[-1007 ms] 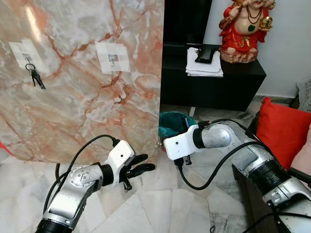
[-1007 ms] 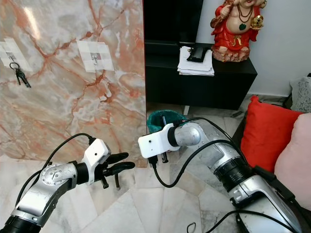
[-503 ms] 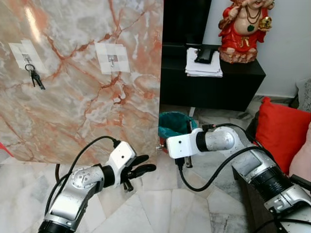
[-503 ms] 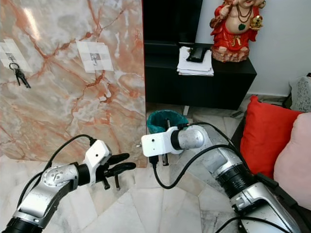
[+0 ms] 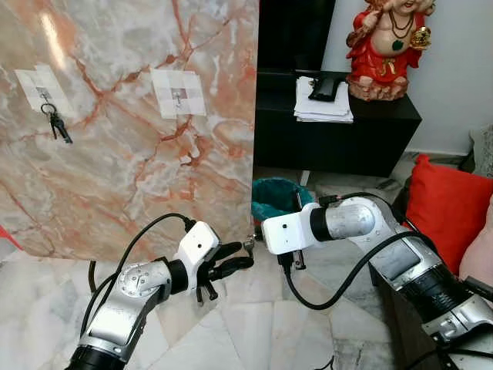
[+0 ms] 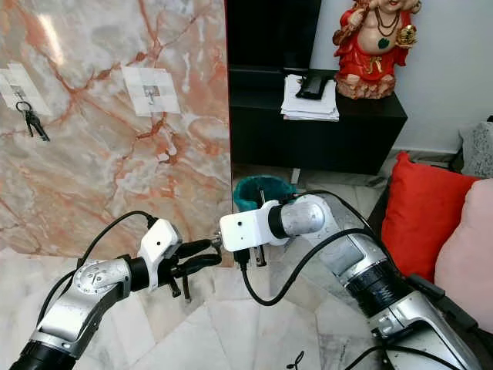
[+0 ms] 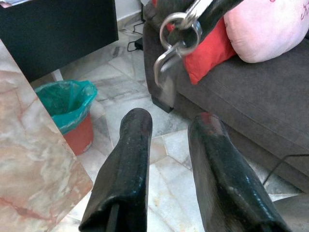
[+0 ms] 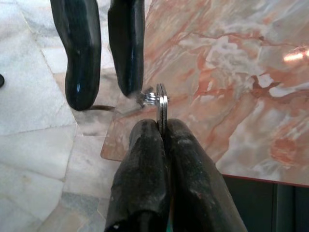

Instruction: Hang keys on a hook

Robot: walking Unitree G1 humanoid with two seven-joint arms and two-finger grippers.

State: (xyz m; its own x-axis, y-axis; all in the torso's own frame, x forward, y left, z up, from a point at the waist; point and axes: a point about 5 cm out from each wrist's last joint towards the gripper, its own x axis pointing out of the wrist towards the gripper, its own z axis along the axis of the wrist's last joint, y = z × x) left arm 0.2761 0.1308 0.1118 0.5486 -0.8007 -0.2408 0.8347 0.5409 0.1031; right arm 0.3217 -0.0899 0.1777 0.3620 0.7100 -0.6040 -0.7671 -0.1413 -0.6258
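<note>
A: Head views: we've got both grippers low, near the marble panel [image 5: 139, 154]. Right gripper [image 5: 250, 245] presents the keys [image 5: 248, 245] to the left gripper [image 5: 235, 258]. Free hook [image 5: 178, 95] is far up the panel; the left hook [image 5: 46, 96] already carries a bunch.

B: Left wrist: our fingers [image 7: 126, 164] are spread, key ring [image 7: 181, 33] just beyond the tips, untouched.

A: Right wrist: jaws pinched flat on the ring [image 8: 161, 104]. Light, stiff, slippery metal; the key will swing. We'd grab the ring's rim.
</note>
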